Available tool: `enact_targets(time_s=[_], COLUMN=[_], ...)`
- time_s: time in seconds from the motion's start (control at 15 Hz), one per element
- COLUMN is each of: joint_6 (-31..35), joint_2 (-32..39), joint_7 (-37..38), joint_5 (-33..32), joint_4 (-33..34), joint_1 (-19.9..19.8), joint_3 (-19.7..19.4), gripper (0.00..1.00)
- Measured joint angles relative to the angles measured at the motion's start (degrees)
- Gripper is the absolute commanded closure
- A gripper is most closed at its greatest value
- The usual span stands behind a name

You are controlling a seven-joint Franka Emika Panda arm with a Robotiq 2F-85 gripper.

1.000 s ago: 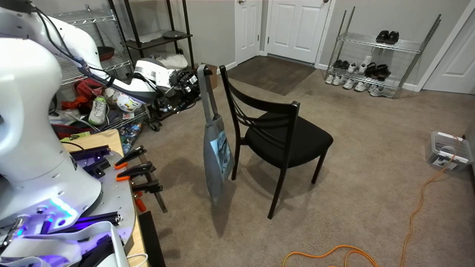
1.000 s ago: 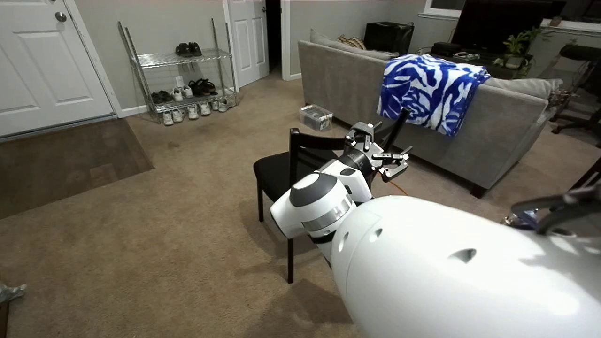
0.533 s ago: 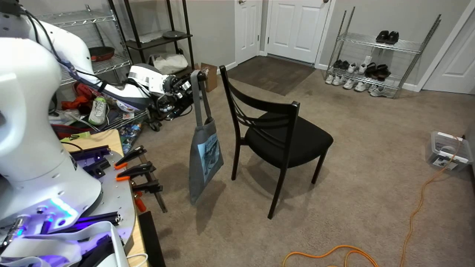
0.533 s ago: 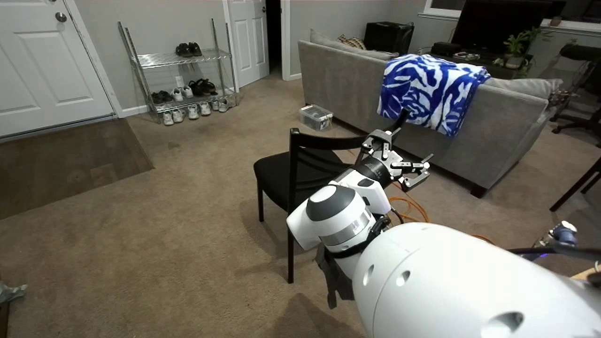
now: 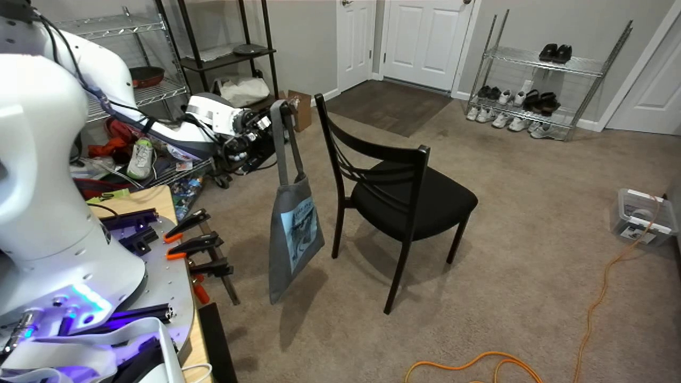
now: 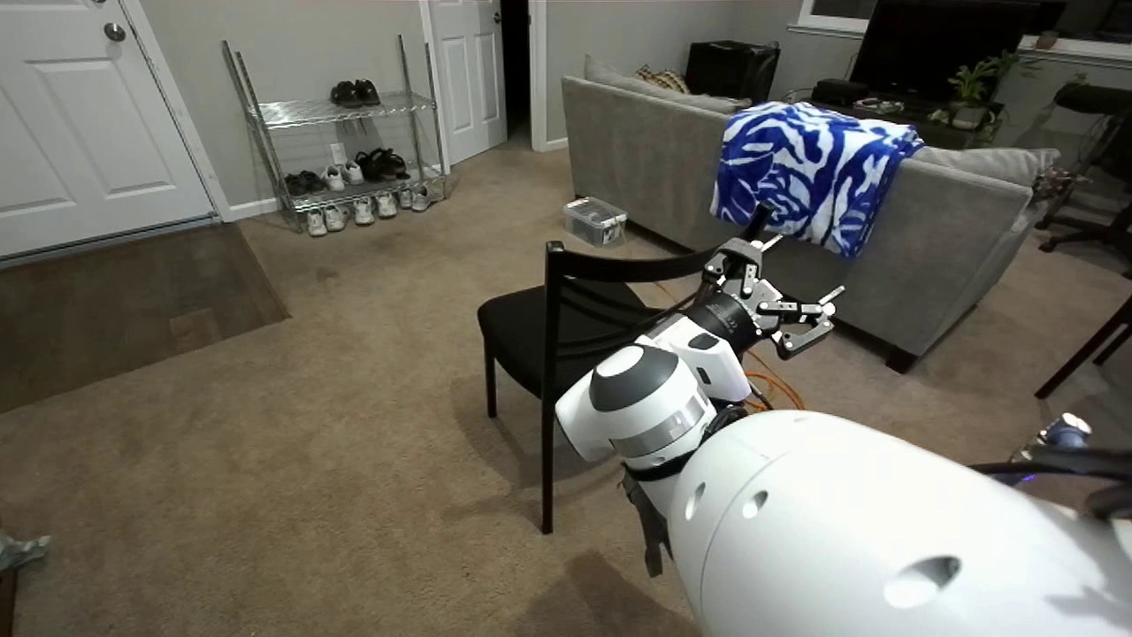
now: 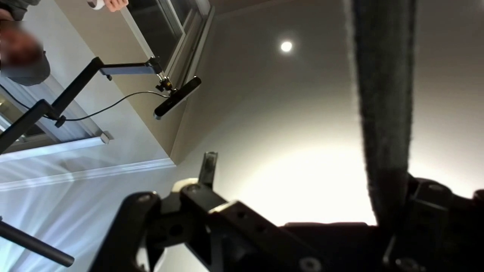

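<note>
My gripper (image 6: 802, 268) is open, its fingers wide apart. A grey tote bag (image 5: 295, 239) with a light blue print hangs below the gripper (image 5: 268, 127) by its long strap. In the wrist view the strap (image 7: 385, 94) runs across the right finger and hides its tip; the left fingertip (image 7: 209, 166) is bare. The bag hangs above the carpet, apart from a black chair (image 5: 415, 207) with a dark seat. The chair also shows in an exterior view (image 6: 522, 332), its backrest beside the gripper. The arm hides most of the bag there.
A table edge with clamps (image 5: 197, 244) is beside the robot base. A wire shelf (image 5: 154, 96) with shoes and a pan stands behind the arm. A sofa (image 6: 654, 159), a clear bin (image 6: 594, 221), an orange cord (image 5: 479, 356) and a shoe rack (image 5: 542, 61) are farther off.
My gripper has drawn back from the chair with the bag hanging from it, mostly in the first half second. The bag has swung and its printed side shows more. The chair has not moved.
</note>
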Motion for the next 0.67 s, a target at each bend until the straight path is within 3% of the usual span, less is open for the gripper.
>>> enact_targets(time_s=[0.33, 0.67], joint_6=[2.43, 7.21], joint_2=[-1.03, -3.18], joint_7=[-0.03, -0.03], joint_5=[0.0, -0.12], joint_4=[-0.75, -2.31], joint_1=[-0.94, -4.86], joint_3=[-0.1, -0.18], gripper=[0.0, 0.0])
